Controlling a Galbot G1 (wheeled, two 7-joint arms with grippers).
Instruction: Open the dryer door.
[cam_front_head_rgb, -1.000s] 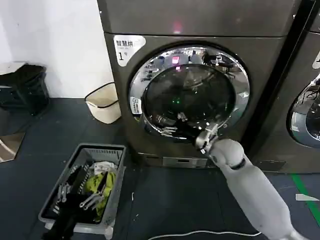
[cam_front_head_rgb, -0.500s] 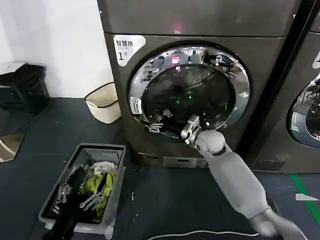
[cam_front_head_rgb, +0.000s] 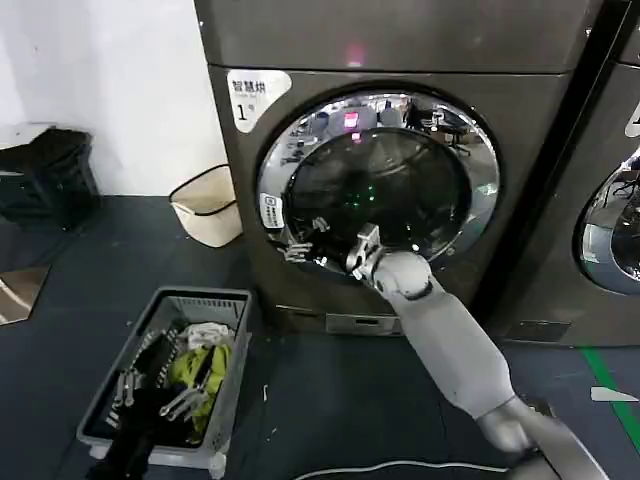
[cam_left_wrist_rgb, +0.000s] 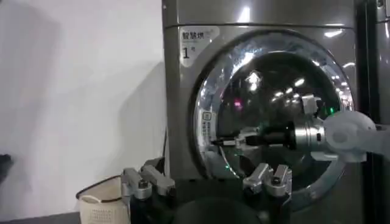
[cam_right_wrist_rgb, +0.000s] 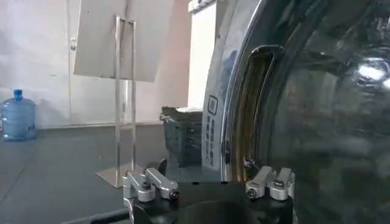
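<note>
The dryer is dark grey-brown with a white "1" sticker. Its door, dark glass in a wide chrome rim, lies flat against the front. My right gripper is open at the rim's lower left, its fingers spread just in front of the chrome. The right wrist view puts the open right gripper close to the rim's edge, beside a narrow recess. From the side, the left wrist view shows the right gripper pointing at the door. My left gripper is open, well back from the dryer.
A grey basket of clothes stands on the floor at the front left. A beige bin sits against the wall beside the dryer. A second grey machine stands on the right. A white cable lies on the dark floor.
My right arm has swung left across the lower part of the door, carrying the gripper from below the glass's middle to the rim's lower left. The door has not moved.
</note>
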